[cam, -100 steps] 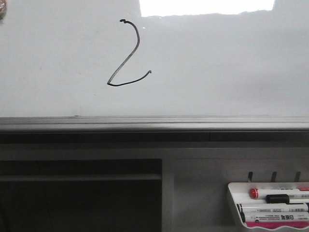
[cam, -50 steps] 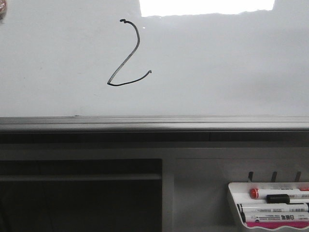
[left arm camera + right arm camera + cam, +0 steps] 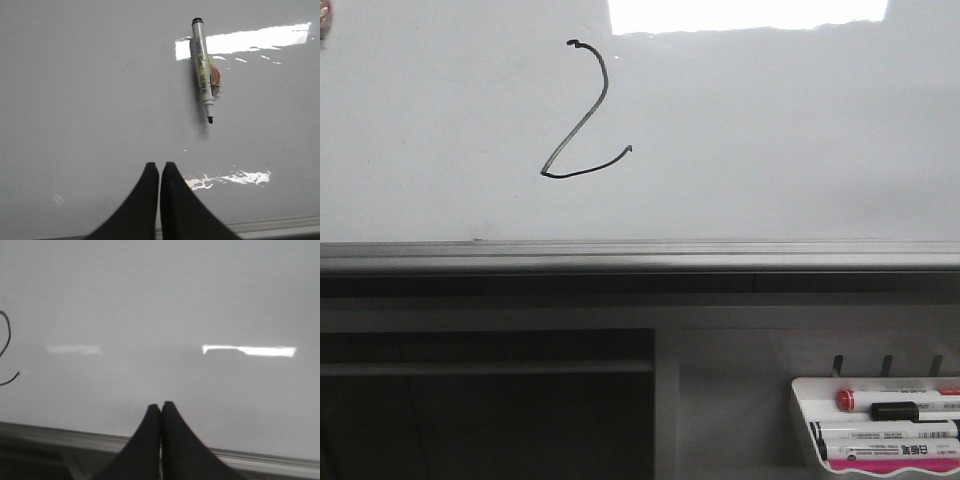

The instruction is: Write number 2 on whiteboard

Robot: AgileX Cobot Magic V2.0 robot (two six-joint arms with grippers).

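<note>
Front view: number 2 (image 3: 582, 112) upper left of frame on whiteboard (image 3: 770, 140); looks complete. Tray (image 3: 802, 425) with pens lower right.

Left wrist view: left gripper (image 3: 160, 167) jaws together, empty. Marker (image 3: 202, 67) upper right, uncapped, stuck to board. Judge it light, stiff, slick; grip mid-barrel.

Right wrist view: right gripper (image 3: 160, 407) jaws together, empty.

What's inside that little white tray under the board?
The white tray holds markers: one with a red cap, one with a black cap, plus something pink. Its right end is cut off.
</note>
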